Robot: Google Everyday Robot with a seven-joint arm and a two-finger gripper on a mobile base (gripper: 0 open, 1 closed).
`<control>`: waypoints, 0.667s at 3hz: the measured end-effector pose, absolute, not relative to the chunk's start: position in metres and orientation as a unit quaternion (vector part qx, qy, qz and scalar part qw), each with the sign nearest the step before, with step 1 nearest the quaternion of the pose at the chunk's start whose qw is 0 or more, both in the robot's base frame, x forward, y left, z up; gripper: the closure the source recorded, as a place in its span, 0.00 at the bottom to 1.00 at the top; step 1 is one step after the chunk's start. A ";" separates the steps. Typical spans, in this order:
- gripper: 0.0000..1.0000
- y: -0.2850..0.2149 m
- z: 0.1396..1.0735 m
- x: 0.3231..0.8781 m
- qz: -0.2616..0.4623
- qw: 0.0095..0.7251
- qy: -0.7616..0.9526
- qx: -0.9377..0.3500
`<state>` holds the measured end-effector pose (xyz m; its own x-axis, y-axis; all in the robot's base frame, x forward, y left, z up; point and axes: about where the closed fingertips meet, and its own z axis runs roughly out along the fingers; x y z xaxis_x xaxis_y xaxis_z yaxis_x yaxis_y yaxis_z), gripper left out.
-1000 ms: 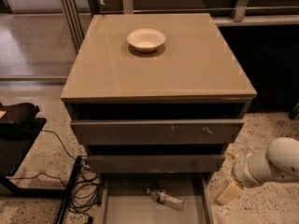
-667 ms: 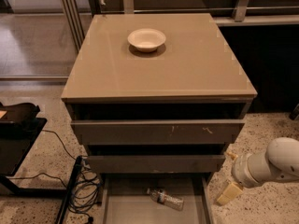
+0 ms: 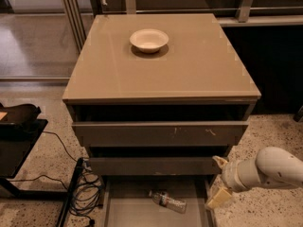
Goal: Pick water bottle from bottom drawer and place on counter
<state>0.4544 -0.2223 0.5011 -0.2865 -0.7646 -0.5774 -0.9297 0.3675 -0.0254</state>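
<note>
1. The bottom drawer (image 3: pixel 124 208) is pulled out at the foot of the cabinet, its grey floor in plain sight. That part of the job looks taken care of.
2. The water bottle (image 3: pixel 167 201) lies on its side on the drawer floor, roughly in the middle and angled a little. Nothing is touching it, so the pick is not yet made.
3. The gripper (image 3: pixel 219 180) hangs at the drawer's right edge, just below the corner of the middle drawer (image 3: pixel 156 166). It is beside the bottle rather than over it, with a clear gap between them.
4. Its two pale fingers (image 3: pixel 219 199) are spread wide, one above the other, with nothing between them. It is empty and looks ready to take something.
5. The white arm (image 3: pixel 270 170) reaches in from the right, low over the speckled floor (image 3: pixel 277 131).
6. Up top, the counter (image 3: pixel 189 70) carries only a white bowl (image 3: pixel 149 39) near its back edge. There is plenty of bare surface in front of it for the bottle.
7. The top drawer (image 3: pixel 161 133) also stands out a little and overhangs the bottom one. I judge the lift will need to come out forward before it goes up.
8. The tally so far is drawer open and gripper close. What is left is to move over the bottle, close on it, lift it past the drawer fronts and set it on the counter. By my reckoning the task is in its early part.
</note>
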 end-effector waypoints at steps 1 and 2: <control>0.00 -0.203 0.452 0.462 0.179 0.267 0.779 -0.539; 0.00 -0.189 0.401 0.466 0.189 0.276 0.771 -0.542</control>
